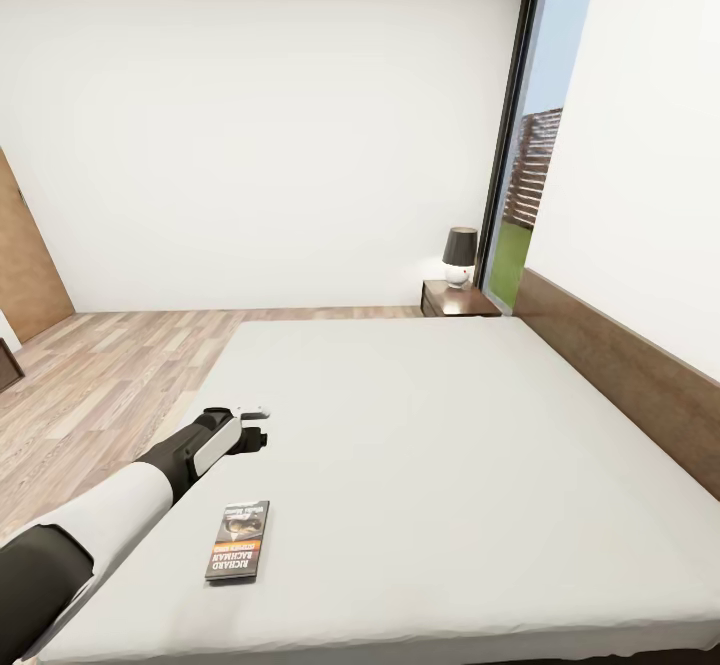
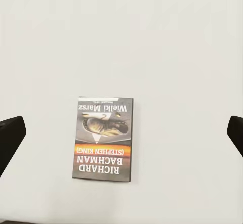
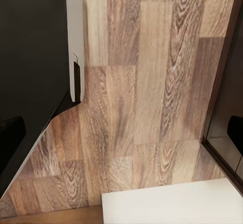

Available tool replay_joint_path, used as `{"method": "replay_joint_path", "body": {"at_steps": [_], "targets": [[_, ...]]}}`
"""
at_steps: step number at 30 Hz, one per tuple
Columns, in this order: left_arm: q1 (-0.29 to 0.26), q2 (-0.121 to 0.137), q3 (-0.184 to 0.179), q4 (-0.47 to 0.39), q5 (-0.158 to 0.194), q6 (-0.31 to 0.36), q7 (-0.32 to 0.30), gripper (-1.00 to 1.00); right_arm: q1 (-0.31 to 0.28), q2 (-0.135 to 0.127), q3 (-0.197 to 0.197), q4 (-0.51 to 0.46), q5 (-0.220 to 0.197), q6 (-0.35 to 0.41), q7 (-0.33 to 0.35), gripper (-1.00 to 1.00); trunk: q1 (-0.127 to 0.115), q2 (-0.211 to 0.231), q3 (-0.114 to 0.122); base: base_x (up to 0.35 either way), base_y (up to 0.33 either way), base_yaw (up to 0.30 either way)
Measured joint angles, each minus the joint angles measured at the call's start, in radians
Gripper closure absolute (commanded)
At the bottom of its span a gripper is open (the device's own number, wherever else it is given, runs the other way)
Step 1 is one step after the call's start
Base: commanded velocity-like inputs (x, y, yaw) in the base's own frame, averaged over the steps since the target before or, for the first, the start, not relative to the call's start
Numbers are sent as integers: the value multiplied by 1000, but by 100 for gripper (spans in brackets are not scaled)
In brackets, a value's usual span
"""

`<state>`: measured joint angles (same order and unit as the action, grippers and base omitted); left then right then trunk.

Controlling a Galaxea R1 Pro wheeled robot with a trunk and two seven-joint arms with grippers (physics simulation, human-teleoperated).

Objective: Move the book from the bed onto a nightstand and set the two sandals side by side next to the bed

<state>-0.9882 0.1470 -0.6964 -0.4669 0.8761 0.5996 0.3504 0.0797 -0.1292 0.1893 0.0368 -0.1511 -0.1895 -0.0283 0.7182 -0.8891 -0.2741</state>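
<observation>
Lying on the bed [image 1: 450, 425], book [image 1: 238, 541] just beside left tool [image 1: 252, 427].

Table lamp [image 1: 459, 256], dark shade over white round base, at the far wall by the window. Outside through the glass: green lawn [image 1: 512, 263], reddish-brown slatted fence [image 1: 530, 167], pale sky. Brown wooden door [image 1: 25, 263] at far left. Small dark furniture corner [image 1: 8, 364] below it, too little visible to identify.

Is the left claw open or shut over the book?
Open: its two dark fingertips sit far apart, the book lying flat on the bed between them, untouched.
</observation>
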Motion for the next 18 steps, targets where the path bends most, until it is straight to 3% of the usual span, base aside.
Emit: {"method": "replay_joint_path", "body": {"at_steps": [18], "targets": [[0, 0, 0, 0, 0, -1, 0, -100, 2, 0, 0, 0, 0, 0, 0, -100, 0, 0, -25, 0, 0, 0]]}}
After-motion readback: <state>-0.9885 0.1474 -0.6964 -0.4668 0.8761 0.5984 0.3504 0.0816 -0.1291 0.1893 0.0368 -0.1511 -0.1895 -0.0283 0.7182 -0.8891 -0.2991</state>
